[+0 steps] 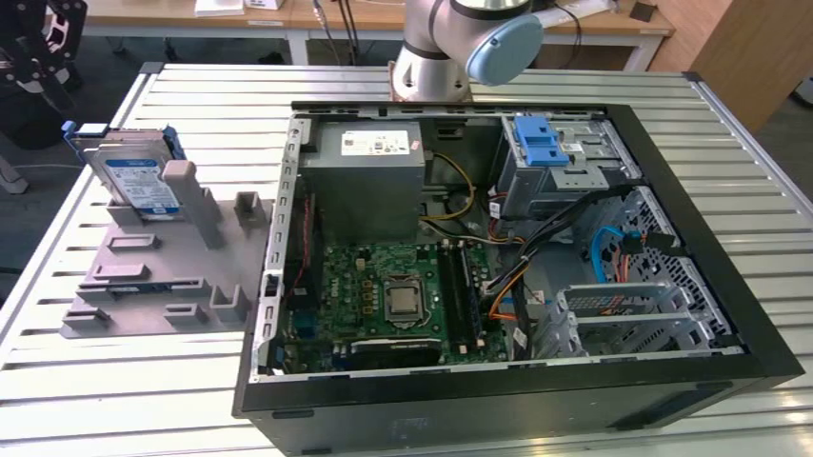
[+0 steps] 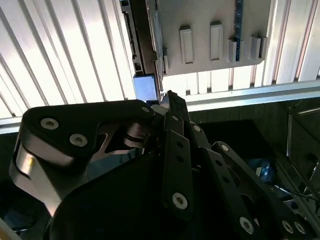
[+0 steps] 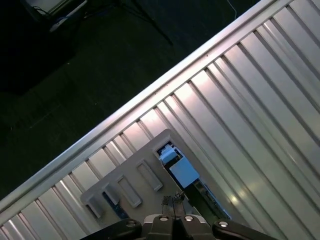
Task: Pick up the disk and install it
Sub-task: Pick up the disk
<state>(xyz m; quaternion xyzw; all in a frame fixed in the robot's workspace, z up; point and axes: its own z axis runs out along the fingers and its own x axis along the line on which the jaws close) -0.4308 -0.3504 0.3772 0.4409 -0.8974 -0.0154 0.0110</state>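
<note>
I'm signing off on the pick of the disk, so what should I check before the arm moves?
1. The disk stands leaning in the grey fixture, unobstructed: ok.
2. The gripper holds nothing: ok.
3. Jaws open for a grasp: not ok, they are shut.
4. The gripper centred over the disk: cannot tell.
5. The computer case is open, its drive cage exposed: ok.
</note>
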